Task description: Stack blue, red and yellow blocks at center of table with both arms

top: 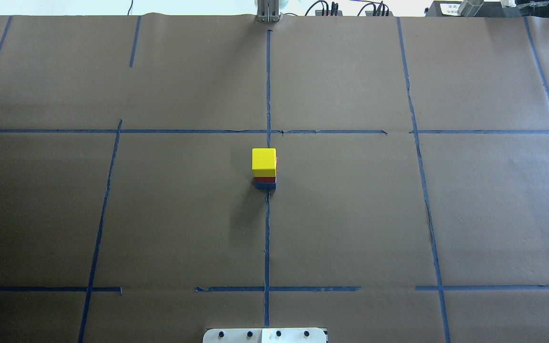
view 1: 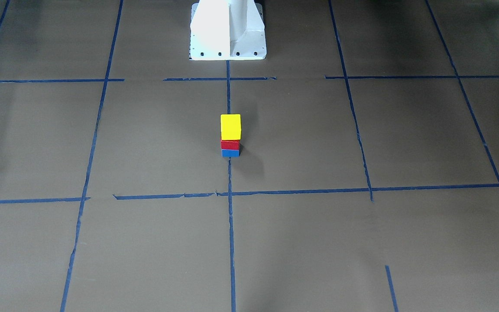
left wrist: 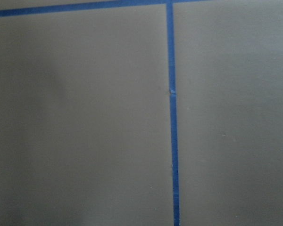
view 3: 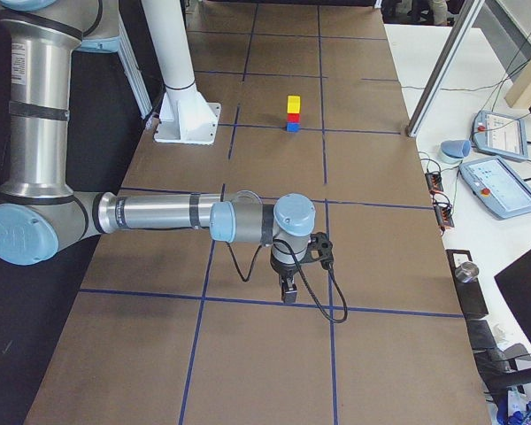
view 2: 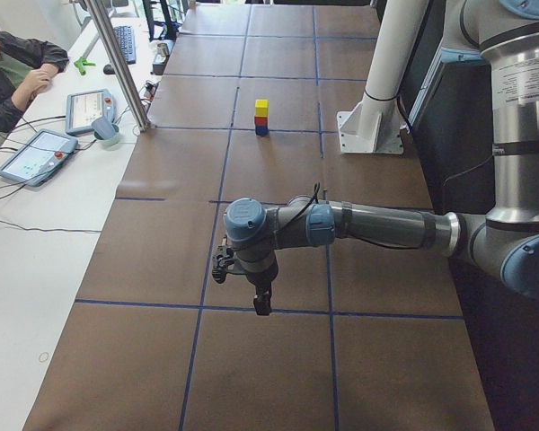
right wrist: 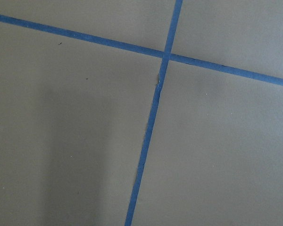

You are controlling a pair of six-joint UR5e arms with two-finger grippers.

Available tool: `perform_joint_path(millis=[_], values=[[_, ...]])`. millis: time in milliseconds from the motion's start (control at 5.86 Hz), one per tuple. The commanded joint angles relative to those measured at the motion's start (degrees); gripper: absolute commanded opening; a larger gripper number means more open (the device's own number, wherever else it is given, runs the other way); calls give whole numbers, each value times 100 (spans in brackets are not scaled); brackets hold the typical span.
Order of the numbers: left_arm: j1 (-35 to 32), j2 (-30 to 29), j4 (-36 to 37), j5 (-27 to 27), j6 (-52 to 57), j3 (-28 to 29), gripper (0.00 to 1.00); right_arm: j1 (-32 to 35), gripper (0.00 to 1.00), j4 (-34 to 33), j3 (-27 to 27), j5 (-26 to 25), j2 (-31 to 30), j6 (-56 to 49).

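Observation:
A yellow block (view 1: pixel 230 126) sits on a red block (view 1: pixel 230 144), which sits on a blue block (view 1: pixel 230 153), as one stack at the table's center. The stack also shows in the overhead view (top: pixel 264 162), the exterior left view (view 2: pixel 261 118) and the exterior right view (view 3: pixel 293 113). My left gripper (view 2: pixel 261 305) hangs over the table far from the stack, seen only in the exterior left view. My right gripper (view 3: pixel 288 290) hangs likewise, seen only in the exterior right view. I cannot tell whether either is open or shut. Neither holds a block.
The table is covered in brown paper (top: pixel 350 214) with blue tape lines. The robot's white base (view 1: pixel 228 30) stands behind the stack. An operator (view 2: pixel 9 72) sits at a side desk with tablets (view 2: pixel 34 154). Both wrist views show only paper and tape.

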Motion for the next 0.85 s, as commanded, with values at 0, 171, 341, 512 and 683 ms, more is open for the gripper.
perform_joint_path(millis=[0, 171, 341, 512, 683], values=[[2, -47, -218, 0, -9, 65, 100, 0, 100, 2, 1, -6, 1, -9], [20, -38, -228, 35, 8, 91, 100, -9, 100, 2, 1, -6, 1, -9], [46, -38, -220, 44, 9, 83, 100, 0, 100, 2, 1, -6, 1, 0], [46, -38, -202, 18, 9, 100, 100, -9, 100, 2, 1, -6, 1, -9], [46, -29, -185, 9, 9, 48, 100, -9, 100, 2, 1, 3, 1, 0]])
